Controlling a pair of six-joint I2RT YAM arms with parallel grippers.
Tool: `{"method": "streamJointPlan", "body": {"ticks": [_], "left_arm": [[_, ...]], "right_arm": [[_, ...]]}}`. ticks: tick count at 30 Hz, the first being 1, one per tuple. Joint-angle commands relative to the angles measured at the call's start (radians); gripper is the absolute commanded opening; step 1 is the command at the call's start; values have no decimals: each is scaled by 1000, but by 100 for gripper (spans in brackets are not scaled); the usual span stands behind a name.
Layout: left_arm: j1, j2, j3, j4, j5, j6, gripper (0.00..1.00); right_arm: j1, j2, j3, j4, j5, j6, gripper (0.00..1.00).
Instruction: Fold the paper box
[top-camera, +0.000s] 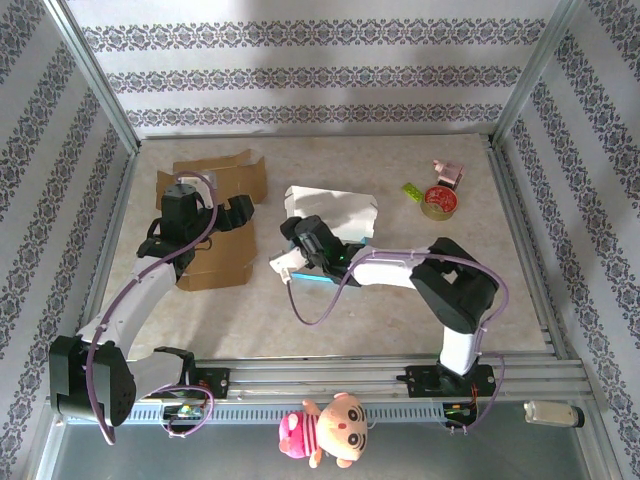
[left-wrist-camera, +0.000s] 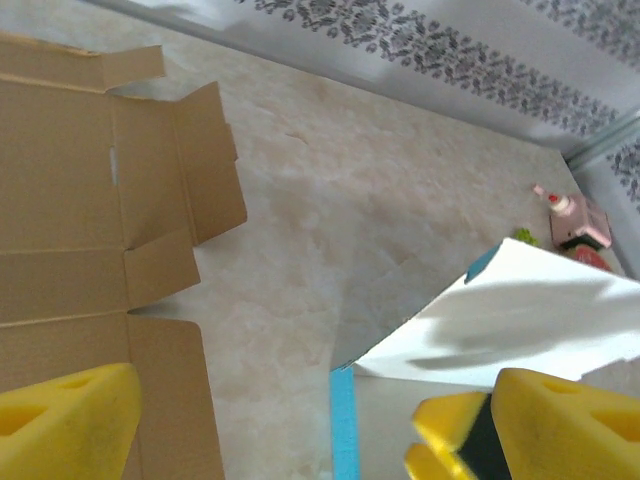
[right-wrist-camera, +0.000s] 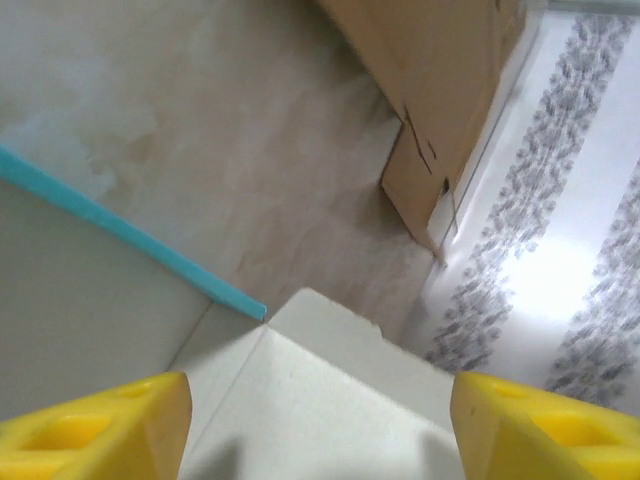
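1. I see the white paper box (top-camera: 335, 212) in the middle of the overhead frame, partly unfolded, with a teal edge along its lower side.
2. My right gripper (right-wrist-camera: 320, 430) sits over the box's left side. Its fingers are spread, with a white flap between them, unpinched.
3. My left gripper (left-wrist-camera: 300, 430) is spread wide too and holds nothing, above the table (left-wrist-camera: 330, 200) between the flat brown cardboard (left-wrist-camera: 70, 230) and the box.
4. A roll of tape (top-camera: 439, 202) lies at upper right.

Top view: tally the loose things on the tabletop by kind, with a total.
Boxes: 2 (brown box, white box)
Tape roll: 1
Pink item: 1
Green item: 1
Total: 5
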Motion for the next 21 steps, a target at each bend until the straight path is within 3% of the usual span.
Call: {"method": "streamJointPlan", "body": {"ticks": [1, 3, 7, 8, 9, 11, 17, 21], "left_arm": [[7, 4, 11, 85, 91, 173, 90], [3, 32, 30, 111, 157, 222, 90], [-29, 112, 87, 76, 255, 335, 88], [-50, 131, 101, 57, 265, 382, 88], [-74, 152, 112, 37, 268, 441, 88], [-111, 186, 109, 26, 285, 572, 88], [-128, 284, 148, 50, 255, 637, 90], [-128, 348, 178, 57, 261, 662, 90]], "right_arm": [[-20, -141, 110, -191, -98, 484, 71], [-73, -219, 163, -331, -236, 767, 71], [-245, -363, 126, -343, -488, 1281, 76], [-304, -395, 84, -301, -564, 1441, 78], [-361, -424, 25, -230, -640, 1596, 93], [-431, -476, -56, -217, -636, 1760, 98], [-539, -575, -159, -404, -426, 1802, 98], [-555, -502, -165, -435, -447, 1709, 98]]}}
